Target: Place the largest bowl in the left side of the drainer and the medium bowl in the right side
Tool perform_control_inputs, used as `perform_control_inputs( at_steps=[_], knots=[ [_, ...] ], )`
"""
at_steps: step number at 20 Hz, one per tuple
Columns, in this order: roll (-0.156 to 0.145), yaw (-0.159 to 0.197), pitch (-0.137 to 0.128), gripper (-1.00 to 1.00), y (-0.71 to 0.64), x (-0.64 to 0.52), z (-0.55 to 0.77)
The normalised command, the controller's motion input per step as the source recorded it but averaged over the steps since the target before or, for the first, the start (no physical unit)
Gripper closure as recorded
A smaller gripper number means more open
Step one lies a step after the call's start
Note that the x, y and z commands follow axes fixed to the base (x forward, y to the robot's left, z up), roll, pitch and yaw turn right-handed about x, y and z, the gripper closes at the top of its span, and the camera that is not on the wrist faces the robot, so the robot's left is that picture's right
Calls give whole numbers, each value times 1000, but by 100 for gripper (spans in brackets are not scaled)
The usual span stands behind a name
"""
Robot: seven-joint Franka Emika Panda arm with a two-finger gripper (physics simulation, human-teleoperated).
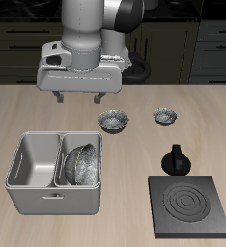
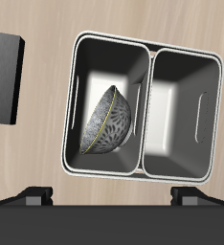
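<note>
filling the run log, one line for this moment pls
gripper: open, empty, above drainer | largest bowl: tilted in one compartment | other compartment: empty | medium bowl: on table

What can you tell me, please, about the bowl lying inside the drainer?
The largest bowl is shiny grey speckled metal, with a patterned inside. It lies tipped on its side in one compartment of the grey drainer, leaning against the compartment walls. The other compartment is empty. Nothing else touches it; the gripper hangs above, apart.
</note>
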Motion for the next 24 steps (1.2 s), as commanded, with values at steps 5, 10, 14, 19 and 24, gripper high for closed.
perform_control_inputs(
  at_steps=[5, 10, 14, 19, 24],
  knots=[
    [35, -15, -22, -100, -41, -119, 143],
    [-6, -24, -33, -100, -298, -297, -44],
    [39, -26, -17, -100, -267, -426, -145],
    [6, 0, -6, -100, -19, -92, -40],
    [117, 28, -38, -100, -56, -920, -255]
  ],
)
